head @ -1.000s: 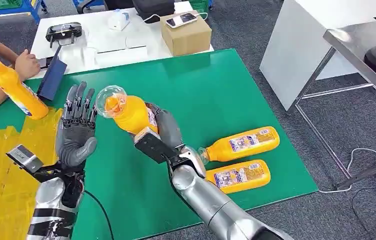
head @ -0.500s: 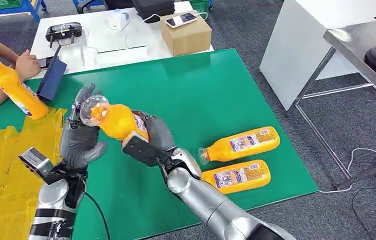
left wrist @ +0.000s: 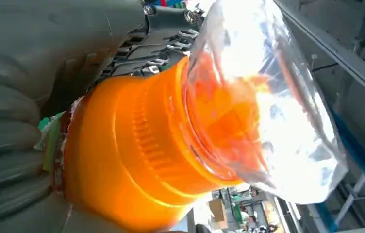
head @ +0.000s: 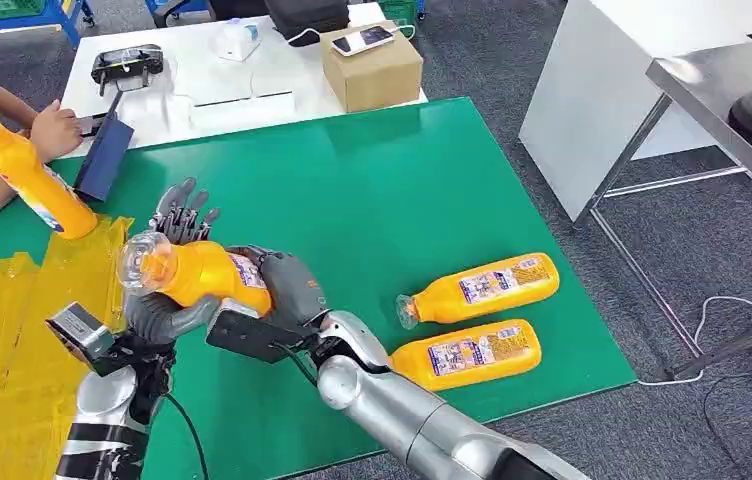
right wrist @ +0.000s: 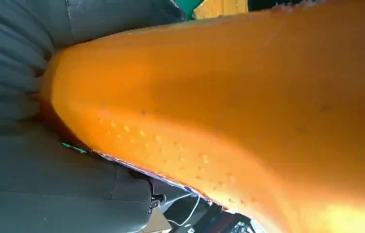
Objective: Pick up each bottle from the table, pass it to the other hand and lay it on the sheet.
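Head view, lower left of frame: right hand [head: 287, 290] gripping orange bottle [head: 207, 275] by its base, clear cap aimed left into open left hand [head: 167, 300] cupped beneath, presumably for handover above green table [head: 402, 200] beside yellow sheet [head: 2, 340].

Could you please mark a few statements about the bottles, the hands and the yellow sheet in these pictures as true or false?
1. The right hand grips the held bottle by its body. True.
2. Two bottles lie on their sides on the green mat. True.
3. The held bottle already lies on the yellow sheet. False: it is held above the mat's edge, its clear cap end against the left hand.
4. The cardboard box stands on the green mat. False: it stands on the white table beyond it.
5. A person holds another bottle upright at the sheet's far edge. True.
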Tool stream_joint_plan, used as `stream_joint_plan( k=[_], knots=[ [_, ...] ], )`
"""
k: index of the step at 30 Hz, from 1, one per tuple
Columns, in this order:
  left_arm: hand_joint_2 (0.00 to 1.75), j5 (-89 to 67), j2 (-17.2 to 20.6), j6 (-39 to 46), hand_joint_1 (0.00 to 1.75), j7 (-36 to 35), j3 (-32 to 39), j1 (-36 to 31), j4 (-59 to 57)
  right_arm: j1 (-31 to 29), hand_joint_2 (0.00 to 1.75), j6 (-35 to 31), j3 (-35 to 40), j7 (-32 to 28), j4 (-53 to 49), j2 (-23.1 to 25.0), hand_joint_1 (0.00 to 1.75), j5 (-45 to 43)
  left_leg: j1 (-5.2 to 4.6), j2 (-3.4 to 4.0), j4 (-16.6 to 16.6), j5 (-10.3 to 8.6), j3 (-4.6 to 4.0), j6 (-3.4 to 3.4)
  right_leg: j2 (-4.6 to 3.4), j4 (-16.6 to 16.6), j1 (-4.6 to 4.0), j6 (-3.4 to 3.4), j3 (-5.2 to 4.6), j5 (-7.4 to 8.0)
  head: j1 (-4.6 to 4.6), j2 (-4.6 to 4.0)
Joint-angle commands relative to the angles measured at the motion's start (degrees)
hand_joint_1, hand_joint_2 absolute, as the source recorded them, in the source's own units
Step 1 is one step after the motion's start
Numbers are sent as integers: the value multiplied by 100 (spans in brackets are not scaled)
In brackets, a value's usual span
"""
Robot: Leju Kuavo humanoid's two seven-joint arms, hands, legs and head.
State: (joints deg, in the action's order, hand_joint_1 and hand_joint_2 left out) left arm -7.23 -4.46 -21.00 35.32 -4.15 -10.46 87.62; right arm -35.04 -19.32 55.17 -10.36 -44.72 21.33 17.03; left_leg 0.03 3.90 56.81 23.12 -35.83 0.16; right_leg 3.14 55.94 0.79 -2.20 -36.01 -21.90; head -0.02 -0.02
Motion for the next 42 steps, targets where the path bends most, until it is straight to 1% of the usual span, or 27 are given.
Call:
stream_joint_plan(
  k=[1,2,3,4,5,7,9,10,11,13,14,15,17,19,22,23,28,30,31,32,34,35,37,38,39,41,42],
  knots=[
    [175,-20,229,-73,7,1,-153,-108,-432,-220,175,89,831,96,202,-133,175,53,4,-31,-3,6,22,-3,-6,-3,2,7,25,-9,0,0],
    [175,5,233,-87,86,1,-129,-107,-447,-207,175,89,855,110,235,-133,175,60,15,-58,7,24,54,-7,-20,3,-1,16,60,-27,0,0],
    [175,5,233,-87,169,1,-129,-107,-447,-207,175,89,855,110,235,-133,175,60,7,-35,-2,10,30,-4,-11,-4,0,9,33,-11,2,0],
    [175,15,246,-94,169,4,-113,-107,-454,-205,175,97,856,110,262,-133,175,58,11,-47,2,18,45,-5,-18,-1,0,13,49,-19,0,0],
    [175,19,251,-94,175,6,-105,-113,-452,-189,175,105,863,110,277,-133,175,57,6,-31,-4,7,27,-3,-11,-5,0,8,29,-8,0,0],
    [175,44,262,-108,175,17,-71,-113,-453,-196,175,126,887,110,327,-133,175,62,5,-32,-4,5,21,-3,-4,-5,1,7,24,-8,2,0],
    [175,60,280,-122,175,30,-32,-82,-424,-152,175,130,927,104,419,-133,175,93,13,-53,1,19,49,-6,-16,-1,-1,14,54,-22,0,0],
    [175,66,289,-131,175,34,-16,-67,-413,-132,175,124,933,101,466,-133,175,104,5,-30,-5,5,22,-3,-6,-5,1,7,24,-7,0,0],
    [175,80,293,-150,175,42,-3,-54,-405,-121,175,124,935,90,498,-133,175,107,4,-24,-5,3,16,-2,-4,-6,1,5,19,-5,0,0],
    [175,87,293,-163,175,45,12,-47,-404,-109,175,120,935,83,550,-133,175,113,9,-41,-3,11,36,-4,-10,-5,0,10,40,-14,0,0],
    [175,87,293,-163,175,45,12,-47,-404,-109,175,120,935,83,550,-133,175,113,3,-28,-6,3,18,-2,-2,-5,2,6,20,-6,0,0],
    [175,87,293,-163,175,45,12,-47,-404,-109,175,120,935,83,550,-133,175,113,8,-40,-4,8,29,-4,-4,-6,-1,8,33,-11,0,0],
    [175,87,286,-163,175,45,8,-54,-400,-104,175,124,936,85,562,-133,175,114,4,-28,-5,2,15,-2,0,-5,1,5,17,-5,2,0],
    [175,87,286,-163,175,45,8,-54,-400,-104,175,124,936,85,562,-133,175,114,12,-51,1,16,43,-4,-10,-4,-2,11,49,-18,2,0],
    [175,87,282,-164,175,45,15,-67,-408,-97,175,143,958,94,602,-133,175,130,3,-32,-5,3,18,-2,0,-4,2,6,20,-7,2,0],
    [175,87,282,-164,175,45,15,-67,-408,-97,175,143,958,94,602,-133,175,130,10,-49,-1,11,35,-4,-5,-3,0,10,40,-16,0,0],
    [175,98,287,-185,175,48,39,-84,-429,-90,175,161,982,117,698,-133,175,156,10,-51,-1,11,35,-4,-3,-3,-1,11,40,-16,2,0],
    [175,102,283,-192,175,47,53,-87,-441,-84,175,158,991,112,736,-133,175,167,15,-63,4,20,51,-6,-11,-1,-3,15,57,-24,0,0],
    [175,102,281,-193,175,47,53,-84,-441,-82,175,156,991,113,739,-133,175,168,8,-42,-3,6,26,-3,-1,-5,0,8,30,-11,0,0],
    [175,102,281,-193,175,47,53,-84,-441,-82,175,156,991,113,739,-133,175,168,13,-54,1,14,39,-5,-5,-4,-2,11,46,-18,0,0],
    [175,101,284,-193,175,47,54,-70,-445,-77,175,159,1000,114,738,-133,175,172,11,-53,0,12,36,-4,-3,-3,-1,11,41,-17,0,0],
    [175,101,284,-193,175,47,54,-70,-445,-77,175,159,1000,114,738,-133,175,172,8,-39,-3,6,23,-3,-2,-6,-1,8,26,-9,0,0],
    [175,95,281,-198,175,44,79,-39,-399,-75,175,133,1018,189,723,-133,175,198,12,-54,2,16,40,-5,-7,-2,-2,12,46,-20,0,0],
    [175,95,281,-198,175,44,79,-39,-399,-75,175,133,1018,189,723,-133,175,198,8,-40,-3,8,27,-3,-3,-6,-1,8,31,-12,0,0],
    [175,95,267,-207,175,44,104,-12,-367,-83,175,22,1036,215,718,-133,2,288,13,-54,1,16,41,-5,-7,-3,-2,12,47,-20,0,0],
    [175,96,259,-224,175,44,125,31,-350,-77,175,-118,1055,243,707,-133,0,449,6,-34,-3,6,21,-3,-3,-5,0,7,24,-9,0,0],
    [175,98,254,-234,175,44,132,53,-321,-49,175,-106,989,239,658,-133,0,439,10,-46,-2,12,36,-4,-8,-4,-1,10,40,-16,0,0]
  ],
)
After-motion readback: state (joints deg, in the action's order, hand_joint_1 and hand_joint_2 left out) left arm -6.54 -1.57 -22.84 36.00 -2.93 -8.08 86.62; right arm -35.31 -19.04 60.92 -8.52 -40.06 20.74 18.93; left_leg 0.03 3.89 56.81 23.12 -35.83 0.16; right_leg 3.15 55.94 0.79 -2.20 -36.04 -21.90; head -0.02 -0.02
